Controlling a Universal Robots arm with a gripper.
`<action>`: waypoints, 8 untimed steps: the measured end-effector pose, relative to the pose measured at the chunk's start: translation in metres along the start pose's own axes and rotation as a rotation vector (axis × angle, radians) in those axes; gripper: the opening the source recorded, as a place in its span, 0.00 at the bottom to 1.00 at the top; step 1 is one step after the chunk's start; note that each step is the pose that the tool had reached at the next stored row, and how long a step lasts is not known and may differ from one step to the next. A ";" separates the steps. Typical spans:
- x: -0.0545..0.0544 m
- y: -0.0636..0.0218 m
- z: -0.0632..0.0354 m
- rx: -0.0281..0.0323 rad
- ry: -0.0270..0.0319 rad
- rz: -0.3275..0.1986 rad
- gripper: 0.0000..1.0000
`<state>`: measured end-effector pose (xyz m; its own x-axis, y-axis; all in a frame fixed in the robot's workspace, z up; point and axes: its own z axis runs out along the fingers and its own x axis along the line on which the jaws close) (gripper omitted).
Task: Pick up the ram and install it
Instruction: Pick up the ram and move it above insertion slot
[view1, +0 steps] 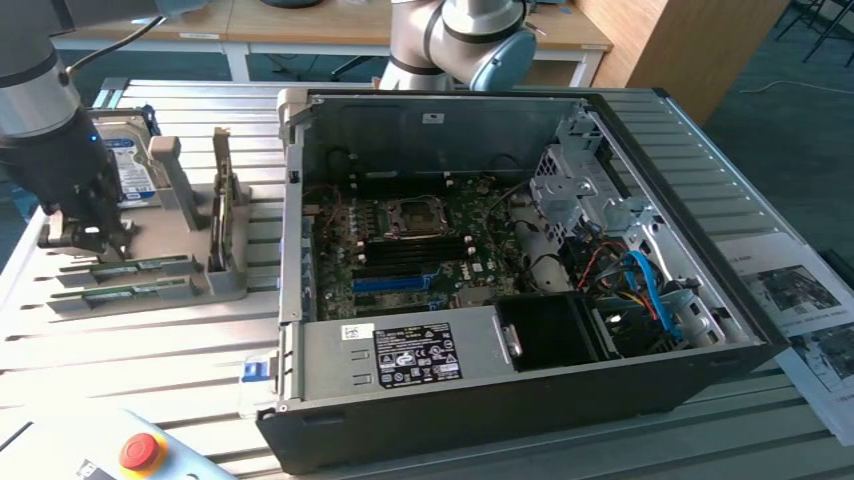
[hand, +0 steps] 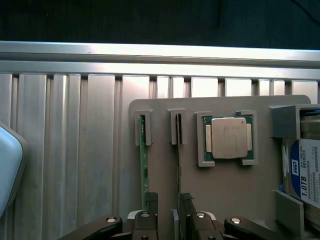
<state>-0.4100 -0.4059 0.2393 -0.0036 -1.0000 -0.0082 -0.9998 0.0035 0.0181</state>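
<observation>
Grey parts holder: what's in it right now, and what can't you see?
Two ram sticks stand on edge in its slots, a processor lies in its recess, and a hard drive sits at one end. The open gripper covers the sticks' near ends.

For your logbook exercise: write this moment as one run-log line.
gripper: jaws open | position: astride one ram | ram: slotted in grey holder

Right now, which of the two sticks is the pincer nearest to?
The ram nearer the square processor chip: it runs between the fingers of the pincer, while the other stick lies outside them.
</observation>
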 end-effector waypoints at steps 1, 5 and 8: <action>0.000 0.0000 0.0000 0.0001 -0.0001 0.000 0.31; 0.000 0.0000 0.0001 0.0002 -0.0001 0.000 0.31; 0.000 0.0000 0.0001 0.0001 -0.0001 0.000 0.31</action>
<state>-0.4100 -0.4063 0.2391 -0.0037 -1.0000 -0.0083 -0.9998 0.0035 0.0180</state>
